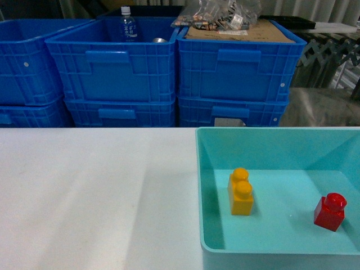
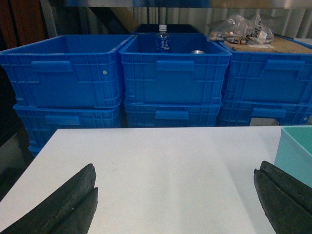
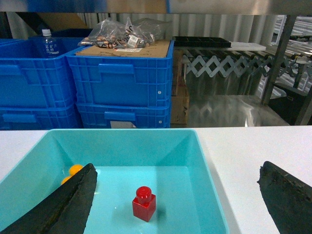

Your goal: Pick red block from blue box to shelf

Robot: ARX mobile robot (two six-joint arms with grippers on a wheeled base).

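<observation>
Head view, blue box [image 1: 209, 185]: sits on the white table [image 1: 95, 191] at the right, partly cut off by the frame edge.
Head view, red block [image 1: 330, 211]: stands upright on the floor of the blue box, near its right side, stud up.
Head view, orange brick [image 1: 241, 192]: two-stud brick inside the same box, left of the red block and well apart from it.
Head view, blue crates [image 1: 169, 73]: stacked behind the table; one holds a water bottle [image 1: 129, 25], another carries cardboard and plastic bags [image 1: 225, 16].
Head view, arms: neither gripper appears.
Left wrist view, left gripper [image 2: 175, 204]: dark fingers [image 2: 68, 207] spread wide above bare table, nothing between them; a corner of the blue box shows at right.
Right wrist view, right gripper [image 3: 175, 204]: fingers [image 3: 66, 204] spread wide, holding nothing, poised over the near part of the blue box.
Right wrist view, red block: lies on the box floor, below and beyond the spread fingers, untouched.
Right wrist view, shelf [image 3: 287, 53]: steel uprights at far right, probably part of the rack; details unclear.
</observation>
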